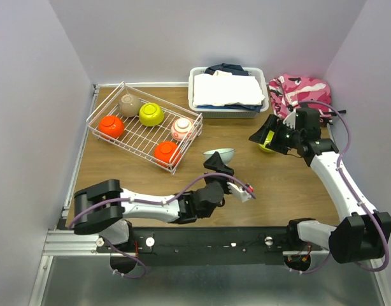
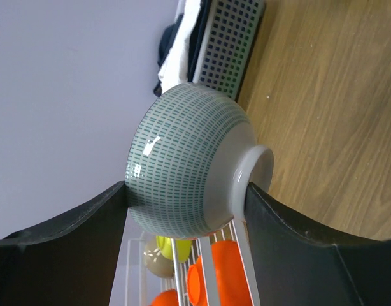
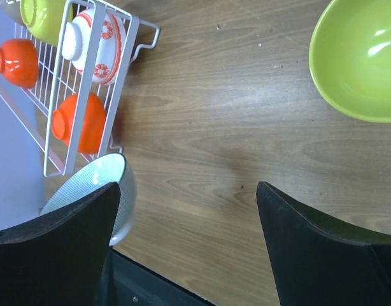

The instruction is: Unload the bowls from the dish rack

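Left gripper [image 1: 218,167] is closed partway around the pale grey bowl [image 1: 219,154], holding it at mid-frame in the top view, just off the lower-right corner of the dish rack [image 1: 130,148] and over bare table [image 1: 284,191]. The coming move looks like a handover to the right gripper, so it turns on what lies around the bowl: open wood toward the lower right, with the rack's nearest orange bowl [image 1: 166,153] close by at left.

The right gripper [image 1: 264,136] stands wide and holds nothing, just beside a lime-yellow bowl [image 1: 266,148] that sits on the table at right of centre. The left arm is the nearer one to the rack.

The left wrist view alone shows the grip: one finger [image 2: 87,236] presses the dashed wall near the rim and the other [image 2: 297,242] the foot ring, so the bowl lies sideways across the jaws. The right wrist view shows its pale inside and the wood between both bowls.
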You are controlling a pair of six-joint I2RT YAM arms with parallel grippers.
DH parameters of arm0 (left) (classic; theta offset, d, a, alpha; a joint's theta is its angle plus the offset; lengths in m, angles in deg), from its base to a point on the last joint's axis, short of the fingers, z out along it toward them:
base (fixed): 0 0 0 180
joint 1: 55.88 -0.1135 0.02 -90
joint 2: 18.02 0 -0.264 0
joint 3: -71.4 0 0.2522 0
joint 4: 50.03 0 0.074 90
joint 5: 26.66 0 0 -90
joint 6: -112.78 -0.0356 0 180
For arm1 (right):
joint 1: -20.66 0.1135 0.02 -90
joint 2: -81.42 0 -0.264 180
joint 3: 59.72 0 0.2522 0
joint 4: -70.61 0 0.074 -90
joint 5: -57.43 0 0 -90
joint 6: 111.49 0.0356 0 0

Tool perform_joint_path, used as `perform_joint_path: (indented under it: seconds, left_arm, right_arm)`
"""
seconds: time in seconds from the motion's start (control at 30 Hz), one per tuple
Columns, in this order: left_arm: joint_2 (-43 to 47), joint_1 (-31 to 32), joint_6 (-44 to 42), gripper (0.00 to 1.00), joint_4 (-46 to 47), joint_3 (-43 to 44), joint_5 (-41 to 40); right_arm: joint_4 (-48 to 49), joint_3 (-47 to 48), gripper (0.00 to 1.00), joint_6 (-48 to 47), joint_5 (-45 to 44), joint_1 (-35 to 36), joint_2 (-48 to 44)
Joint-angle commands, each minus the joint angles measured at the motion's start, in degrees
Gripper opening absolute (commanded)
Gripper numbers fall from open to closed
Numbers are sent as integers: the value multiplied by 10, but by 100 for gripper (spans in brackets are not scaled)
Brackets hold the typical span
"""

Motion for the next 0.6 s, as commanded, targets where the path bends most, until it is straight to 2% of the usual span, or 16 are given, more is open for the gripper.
perform_joint_path:
  seconds: [0.0,0.13,0.23,0.57]
  left_arm:
    - [-56,29,-137,43,253,-19,-66]
    - [-109,51,-203,43,389,-29,-75]
    - [-140,56,-230,42,433,-32,-80]
    - [-166,61,-214,42,421,-39,-84]
  right_arm:
    - [-58,45,95,-7,9,19,26]
    - [-92,78,94,-11,6,42,62]
    - [-106,96,93,-11,2,63,85]
    - [-189,153,90,-33,-30,137,171]
